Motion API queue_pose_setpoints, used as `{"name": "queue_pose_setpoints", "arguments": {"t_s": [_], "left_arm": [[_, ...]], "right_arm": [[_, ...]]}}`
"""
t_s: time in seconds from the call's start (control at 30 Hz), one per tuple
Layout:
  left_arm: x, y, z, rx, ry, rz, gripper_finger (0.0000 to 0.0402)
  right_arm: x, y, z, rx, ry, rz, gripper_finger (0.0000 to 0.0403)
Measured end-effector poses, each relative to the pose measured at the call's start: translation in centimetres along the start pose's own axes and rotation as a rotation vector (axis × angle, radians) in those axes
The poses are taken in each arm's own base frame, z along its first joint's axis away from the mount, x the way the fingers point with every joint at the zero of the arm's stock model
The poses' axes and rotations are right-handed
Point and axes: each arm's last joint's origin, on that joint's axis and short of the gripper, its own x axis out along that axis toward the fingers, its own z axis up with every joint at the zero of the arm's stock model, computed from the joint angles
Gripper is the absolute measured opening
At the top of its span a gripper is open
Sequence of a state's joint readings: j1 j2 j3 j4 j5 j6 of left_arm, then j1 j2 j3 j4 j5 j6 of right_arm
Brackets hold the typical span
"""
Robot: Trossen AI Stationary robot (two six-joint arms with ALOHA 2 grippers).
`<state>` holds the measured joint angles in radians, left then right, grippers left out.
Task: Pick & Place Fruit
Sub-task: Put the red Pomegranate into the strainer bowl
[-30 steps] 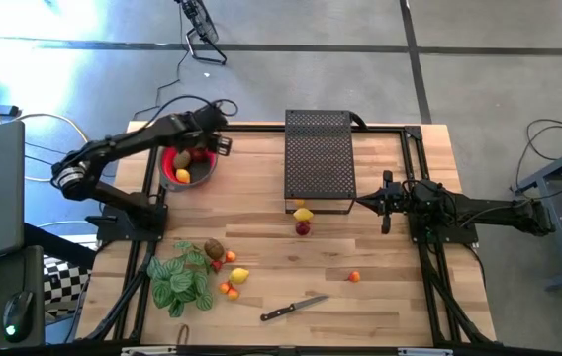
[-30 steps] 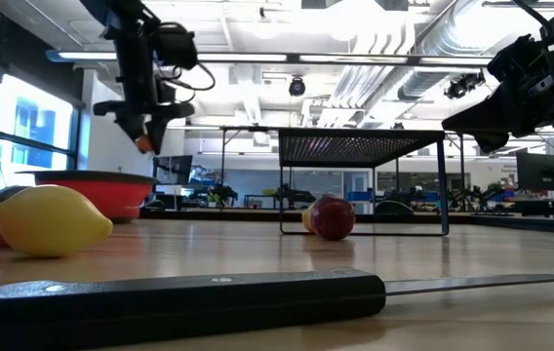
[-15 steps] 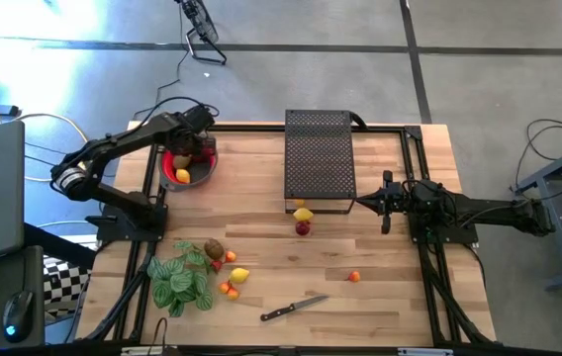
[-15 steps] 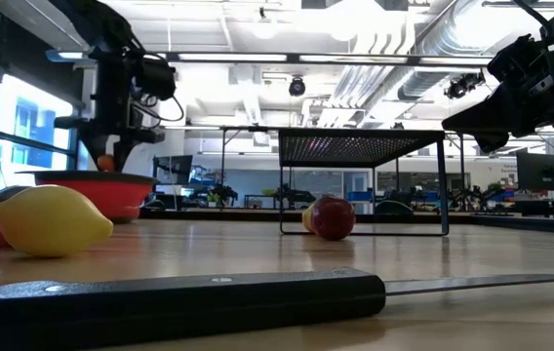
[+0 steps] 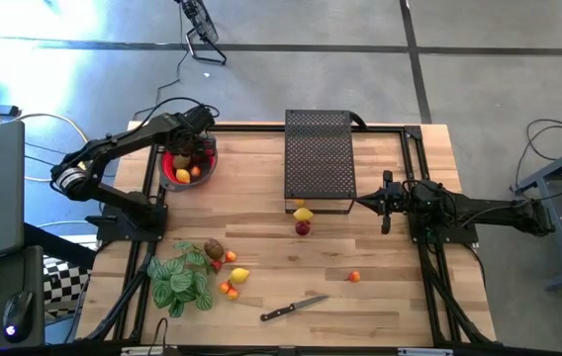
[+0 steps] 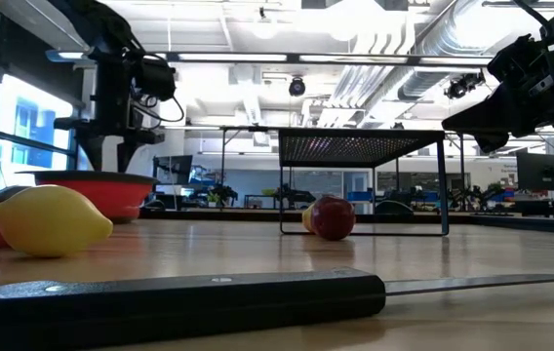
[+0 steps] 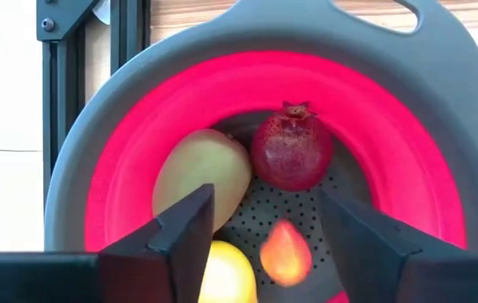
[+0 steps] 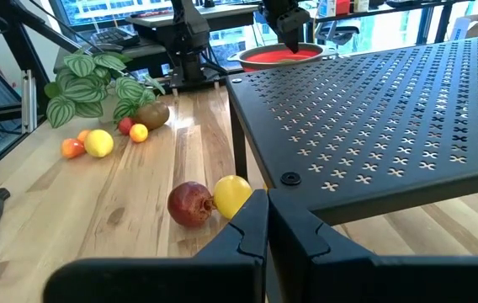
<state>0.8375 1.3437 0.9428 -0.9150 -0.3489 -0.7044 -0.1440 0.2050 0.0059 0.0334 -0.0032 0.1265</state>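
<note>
The red bowl (image 5: pixel 171 166) stands at the table's far left, with a pomegranate, a pale yellow-green fruit (image 7: pixel 201 172), a lemon (image 7: pixel 222 273) and a small orange fruit (image 7: pixel 285 252) inside it. My left gripper (image 7: pixel 273 240) hangs open just above the bowl (image 6: pixel 92 185), pointing down, and the orange fruit lies loose below the gap between its fingers. My right gripper (image 5: pixel 365 203) waits shut at the right, beside the black rack. More fruit lies on the table: a lemon (image 5: pixel 304 214), a pomegranate (image 5: pixel 303 228) and a small orange one (image 5: pixel 354 277).
A black perforated rack (image 5: pixel 321 158) stands at the far middle. At the near left, a kiwi (image 5: pixel 214 249), a lemon (image 5: pixel 239 276) and small orange fruits (image 5: pixel 228 289) lie beside a green leafy plant (image 5: pixel 182 282). A black-handled knife (image 5: pixel 294 309) lies near the front edge.
My left gripper has carried the small orange fruit toward the table's left edge and down over the red bowl. It has then opened and let go. The fruit has dropped out of the fingers and now lies in the bowl.
</note>
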Motion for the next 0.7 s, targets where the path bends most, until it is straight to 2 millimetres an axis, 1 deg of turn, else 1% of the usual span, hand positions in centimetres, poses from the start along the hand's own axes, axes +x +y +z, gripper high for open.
{"name": "queue_pose_setpoints", "arguments": {"t_s": [0.1, 0.17, 0.33, 0.43, 0.53, 0.7], "left_arm": [[0.0, 0.0, 0.0, 0.005, 0.000, 0.000, 0.0217], [-0.2, -0.2, -0.1, 0.044, -0.001, -0.006, 0.0218], [-1.9, -1.6, -0.1, 0.153, -0.063, -0.063, 0.0214], [-3.5, -2.5, -0.2, 0.220, -0.139, -0.120, 0.0193], [-5.1, -3.2, -0.6, 0.281, -0.210, -0.195, 0.0160], [-7.4, -4.5, -2.8, 0.409, -0.275, -0.303, 0.0104]], "right_arm": [[0.0, 0.0, 0.0, 0.000, 0.000, 0.000, 0.0002], [0.0, 0.0, 0.0, 0.000, 0.000, 0.000, 0.0002], [0.0, 0.0, 0.0, 0.000, 0.000, 0.000, 0.0002], [0.0, 0.0, 0.0, 0.000, 0.000, 0.000, 0.0002], [0.0, 0.0, 0.0, 0.000, 0.000, 0.000, 0.0002], [0.0, 0.0, 0.0, 0.000, 0.000, 0.000, 0.0002]]}}
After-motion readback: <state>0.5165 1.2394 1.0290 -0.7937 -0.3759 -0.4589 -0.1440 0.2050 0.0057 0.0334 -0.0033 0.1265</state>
